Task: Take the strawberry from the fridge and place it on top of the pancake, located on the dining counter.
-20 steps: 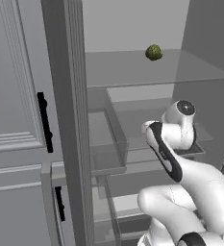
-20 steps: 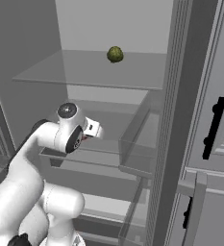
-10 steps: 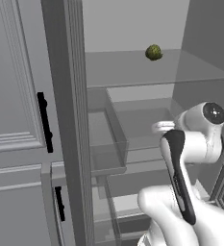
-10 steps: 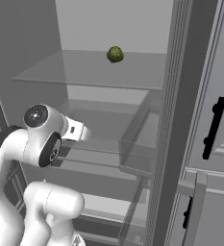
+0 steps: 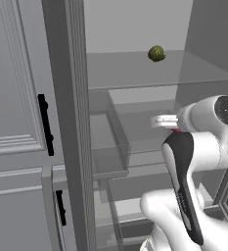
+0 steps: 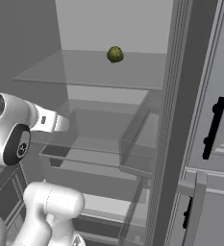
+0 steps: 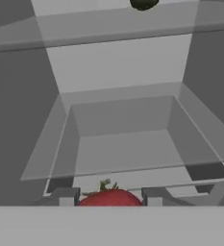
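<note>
The strawberry, red with a small green stalk, sits between my two dark fingertips at the bottom of the hand view. My gripper is shut on it. In the left base view a sliver of the red strawberry shows under the hand, which hovers in front of the open fridge. From the right base view the hand points into the fridge at middle-shelf height. The pancake and the dining counter are out of view.
A dark green round item rests on the upper glass shelf. Below it a clear drawer stands just ahead of the hand. Light grey cabinets with black handles flank the fridge.
The hand has drawn back out of the fridge and risen a little, carrying the strawberry; the wrist has swung toward the robot's side. The green item has not moved.
</note>
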### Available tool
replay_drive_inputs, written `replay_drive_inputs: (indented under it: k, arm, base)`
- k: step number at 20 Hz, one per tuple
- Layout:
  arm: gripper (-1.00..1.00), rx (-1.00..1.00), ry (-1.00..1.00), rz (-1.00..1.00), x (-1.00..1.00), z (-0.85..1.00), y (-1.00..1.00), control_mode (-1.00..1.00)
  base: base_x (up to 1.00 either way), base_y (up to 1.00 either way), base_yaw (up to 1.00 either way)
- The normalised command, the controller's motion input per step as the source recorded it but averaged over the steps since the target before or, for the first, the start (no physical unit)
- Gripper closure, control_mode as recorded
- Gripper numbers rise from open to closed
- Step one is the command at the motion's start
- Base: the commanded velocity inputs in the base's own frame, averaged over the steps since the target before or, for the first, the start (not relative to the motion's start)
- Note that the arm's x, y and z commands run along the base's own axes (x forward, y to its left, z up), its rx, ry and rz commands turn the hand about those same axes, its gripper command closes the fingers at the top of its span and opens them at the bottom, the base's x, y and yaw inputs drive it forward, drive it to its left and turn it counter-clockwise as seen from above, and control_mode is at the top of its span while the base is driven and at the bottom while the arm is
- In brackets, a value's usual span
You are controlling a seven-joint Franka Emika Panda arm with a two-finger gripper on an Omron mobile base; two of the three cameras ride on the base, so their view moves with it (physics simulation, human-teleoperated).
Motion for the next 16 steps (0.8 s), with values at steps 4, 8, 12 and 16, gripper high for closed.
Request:
replay_drive_inputs:
  k: [4,8,12,16]
  arm:
    - [1.0,0.0,0.0,0.0,-0.63,0.07,-0.01,-1.0]
    - [1.0,0.0,0.0,0.0,0.0,0.0,0.0,1.0]
    - [1.0,0.0,0.0,0.0,0.0,0.0,0.0,1.0]
    - [1.0,0.0,0.0,0.0,0.0,0.0,0.0,1.0]
  base:
    - [0.0,0.0,0.0]
    - [-0.94,-0.15,0.0]
    - [-1.0,0.0,0.0]
    - [-1.0,0.0,0.0]
